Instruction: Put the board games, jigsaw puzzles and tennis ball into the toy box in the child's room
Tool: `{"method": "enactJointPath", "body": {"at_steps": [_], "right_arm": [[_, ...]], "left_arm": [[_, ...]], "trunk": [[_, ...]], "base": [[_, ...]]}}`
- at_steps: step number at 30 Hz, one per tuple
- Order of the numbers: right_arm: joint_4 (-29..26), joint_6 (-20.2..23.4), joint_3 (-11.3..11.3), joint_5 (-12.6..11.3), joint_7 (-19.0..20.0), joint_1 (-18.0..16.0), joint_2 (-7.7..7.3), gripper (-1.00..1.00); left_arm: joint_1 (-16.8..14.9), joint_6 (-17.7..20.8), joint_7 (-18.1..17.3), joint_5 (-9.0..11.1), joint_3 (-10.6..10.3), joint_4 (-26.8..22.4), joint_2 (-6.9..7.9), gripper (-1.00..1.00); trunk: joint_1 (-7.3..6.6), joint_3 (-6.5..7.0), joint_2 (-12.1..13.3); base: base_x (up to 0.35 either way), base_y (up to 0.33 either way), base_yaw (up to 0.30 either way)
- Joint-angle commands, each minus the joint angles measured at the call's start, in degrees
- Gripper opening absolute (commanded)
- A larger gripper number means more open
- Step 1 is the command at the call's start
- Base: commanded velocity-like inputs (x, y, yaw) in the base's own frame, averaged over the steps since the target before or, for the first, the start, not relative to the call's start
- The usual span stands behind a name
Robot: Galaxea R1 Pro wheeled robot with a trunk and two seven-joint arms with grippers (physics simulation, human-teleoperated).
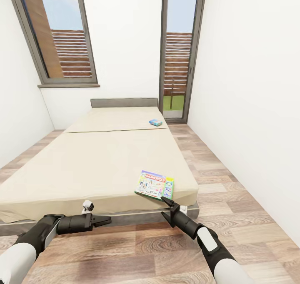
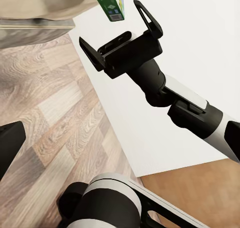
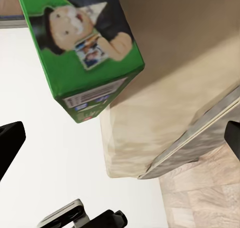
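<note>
On the beige bed (image 1: 91, 167), a green board game (image 1: 154, 185) lies flat at the front right corner. A smaller blue board game (image 1: 156, 122) lies far back near the grey headboard. My right gripper (image 1: 163, 206) is open just below the green box's front edge, not touching it. In the right wrist view the green board game (image 3: 80, 42) juts past the mattress corner, ahead of the spread fingers (image 3: 10, 143). From the left wrist I see the open right gripper (image 2: 110, 22) under the box (image 2: 107, 0). My left gripper (image 1: 104, 221) is open, low in front of the bed frame.
A wood-plank floor (image 1: 216, 180) runs along the bed's right side to a glass door (image 1: 177, 67) at the back. The white wall (image 1: 250, 109) stands close on the right. A window (image 1: 62, 38) sits at the back left.
</note>
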Motion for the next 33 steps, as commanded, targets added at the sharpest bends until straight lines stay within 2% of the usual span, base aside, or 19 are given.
{"method": "enactJointPath", "body": {"at_steps": [1,33], "right_arm": [[-0.01,0.38,-0.33,-0.05,0.04,-0.04,0.06,1.0],[-0.25,0.12,-0.04,0.17,0.82,-0.04,0.06,1.0]], "left_arm": [[-0.02,0.61,-0.16,0.21,-0.21,-0.01,0.04,1.0],[-0.02,0.6,-0.16,0.21,-0.21,-0.01,0.04,1.0]], "trunk": [[-0.01,-0.05,-0.02],[-0.01,-0.05,-0.02]], "base": [[0.001,0.004,0.0],[0.0,0.0,0.0]]}}
